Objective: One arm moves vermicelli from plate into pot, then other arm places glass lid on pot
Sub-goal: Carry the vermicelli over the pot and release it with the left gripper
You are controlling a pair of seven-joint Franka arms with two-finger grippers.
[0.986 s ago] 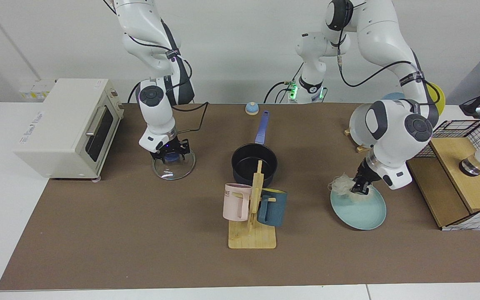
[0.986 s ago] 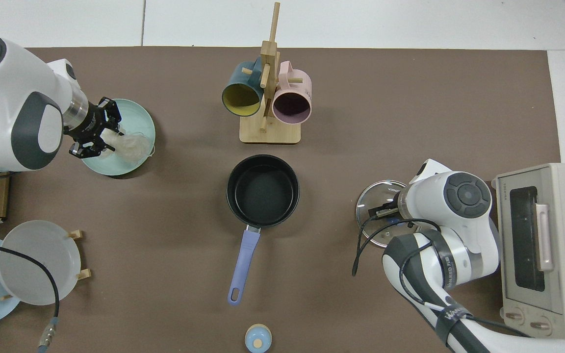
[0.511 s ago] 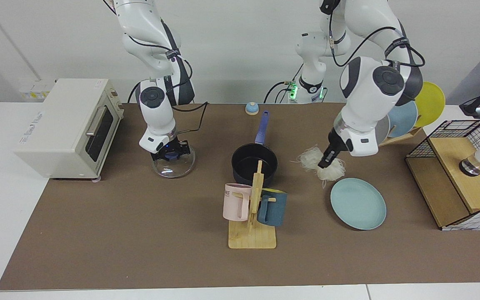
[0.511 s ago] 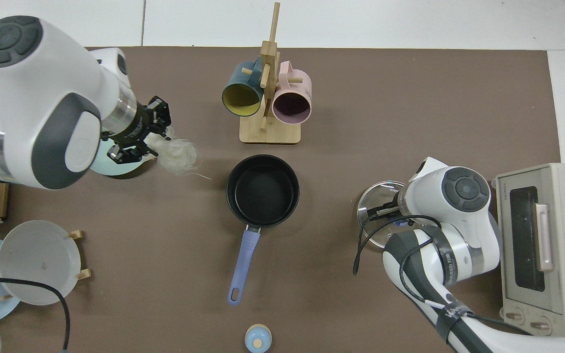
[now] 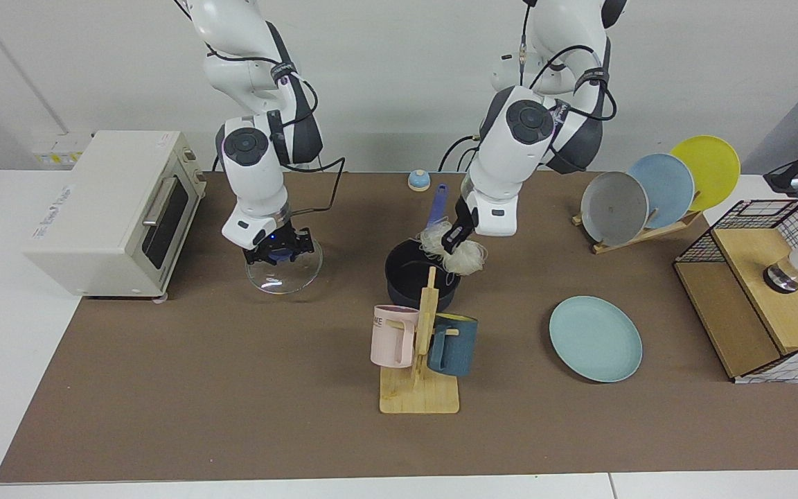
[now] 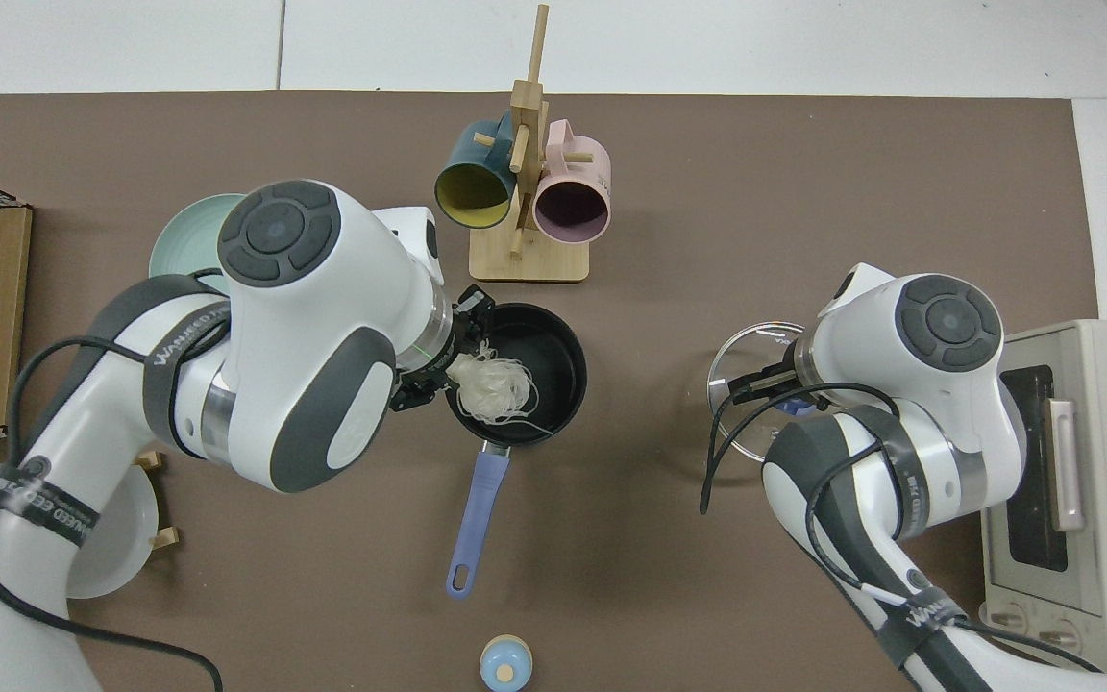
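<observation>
- The vermicelli (image 5: 453,254), a wispy white clump of fine threads, hung clamped in the jaws of the left gripper (image 5: 450,242), directly over the pot (image 6: 553,384), clear of its floor.
- The pot was a small round black saucepan with a long blue handle (image 6: 472,524), standing empty at mid-desk.
- The plate (image 5: 595,338), flat, round and pale teal, lay bare and well apart.
- Step in hand, by judgement: the transfer, at the release point. The next move calls for lowering, parting the jaws and shaking trailing threads inside the rim.
- The right gripper (image 5: 279,249) had its jaws closed on the blue knob of the glass lid (image 5: 284,269), a clear disc with a thin metal rim, near the toaster oven (image 5: 111,211).
</observation>
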